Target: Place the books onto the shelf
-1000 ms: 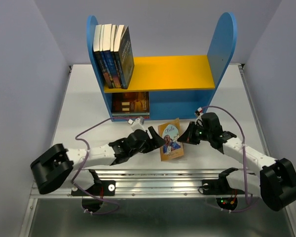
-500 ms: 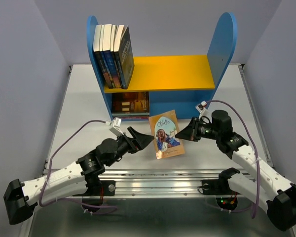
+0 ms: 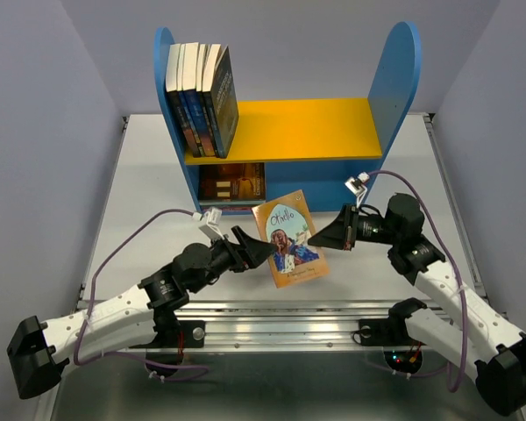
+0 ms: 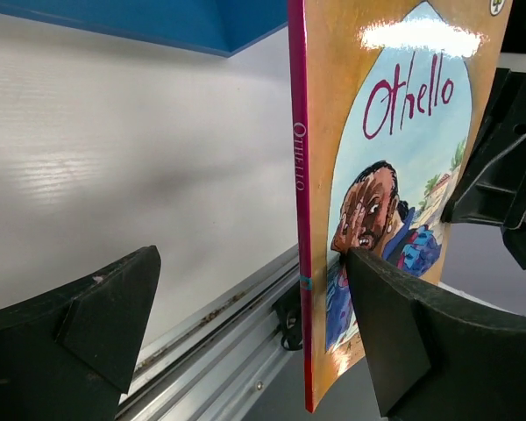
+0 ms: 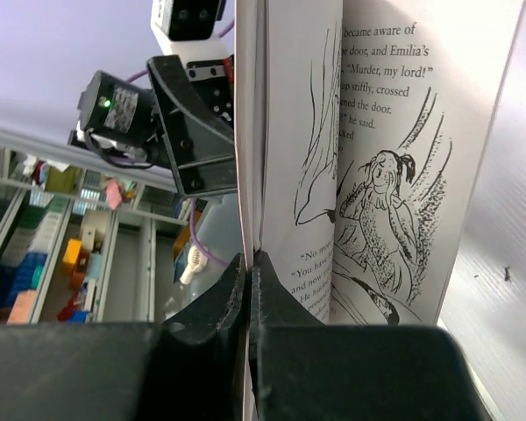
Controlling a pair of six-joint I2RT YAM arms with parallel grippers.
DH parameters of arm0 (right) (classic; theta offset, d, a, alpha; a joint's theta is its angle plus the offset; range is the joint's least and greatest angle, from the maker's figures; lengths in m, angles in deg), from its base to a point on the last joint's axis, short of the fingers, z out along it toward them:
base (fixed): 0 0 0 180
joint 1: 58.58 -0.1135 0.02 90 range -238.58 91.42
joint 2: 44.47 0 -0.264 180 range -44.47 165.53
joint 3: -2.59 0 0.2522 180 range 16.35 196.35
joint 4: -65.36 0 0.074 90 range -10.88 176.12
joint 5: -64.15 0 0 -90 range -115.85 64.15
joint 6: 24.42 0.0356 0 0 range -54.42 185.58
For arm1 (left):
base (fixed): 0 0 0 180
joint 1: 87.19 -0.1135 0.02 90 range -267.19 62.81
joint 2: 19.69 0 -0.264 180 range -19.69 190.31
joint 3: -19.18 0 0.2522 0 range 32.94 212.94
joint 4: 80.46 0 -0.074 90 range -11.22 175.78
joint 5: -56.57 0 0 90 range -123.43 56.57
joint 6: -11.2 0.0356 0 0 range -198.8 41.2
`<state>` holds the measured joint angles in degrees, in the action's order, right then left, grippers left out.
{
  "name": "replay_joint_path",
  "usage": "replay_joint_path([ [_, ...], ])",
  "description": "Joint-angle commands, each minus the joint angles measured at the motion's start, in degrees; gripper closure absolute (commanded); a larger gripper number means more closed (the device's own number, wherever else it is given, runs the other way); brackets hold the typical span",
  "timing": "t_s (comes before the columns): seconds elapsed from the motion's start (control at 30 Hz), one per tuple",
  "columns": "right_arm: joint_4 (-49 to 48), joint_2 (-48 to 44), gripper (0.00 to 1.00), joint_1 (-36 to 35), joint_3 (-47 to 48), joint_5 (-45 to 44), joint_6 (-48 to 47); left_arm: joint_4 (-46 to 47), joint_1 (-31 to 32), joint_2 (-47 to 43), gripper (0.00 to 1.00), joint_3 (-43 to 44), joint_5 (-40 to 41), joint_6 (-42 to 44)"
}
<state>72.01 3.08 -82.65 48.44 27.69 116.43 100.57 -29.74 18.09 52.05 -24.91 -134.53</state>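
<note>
The tan "Othello" book (image 3: 288, 239) hangs tilted above the table, with my right gripper (image 3: 320, 239) shut on its right edge. In the right wrist view the jaws (image 5: 248, 263) pinch the cover and a few leaves, and the other pages (image 5: 377, 158) fan open. My left gripper (image 3: 261, 250) is open at the book's left edge. In the left wrist view the magenta spine (image 4: 300, 175) stands between the wide-apart fingers (image 4: 114, 316), close to the right one. The shelf (image 3: 298, 127) stands behind, with several books (image 3: 202, 98) upright at its left and a stack of books in the lower compartment.
The shelf's blue side panels (image 3: 394, 74) rise at the back. A metal rail (image 3: 280, 320) runs along the table's near edge. Purple cables (image 3: 149, 230) loop off both arms. White table surface (image 3: 149, 175) lies left and right of the shelf.
My right gripper has lifted the Othello book off the table and tilted it up. My left gripper opened wide, drew back, then came up to the book's spine edge.
</note>
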Motion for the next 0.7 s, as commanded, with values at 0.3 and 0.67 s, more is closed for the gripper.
replay_joint_path([
  [0.3, -17.57, 4.74, 0.99, -0.36, -2.92, 9.12, 3.99, 15.97, -0.85, 0.28, 0.23, -0.39, -5.17, 1.76],
  [0.67, -14.35, 8.96, 0.95, -0.36, -2.04, 8.43, -1.18, 15.89, -0.94, -0.68, 1.0, 0.4, -2.81, 2.29],
])
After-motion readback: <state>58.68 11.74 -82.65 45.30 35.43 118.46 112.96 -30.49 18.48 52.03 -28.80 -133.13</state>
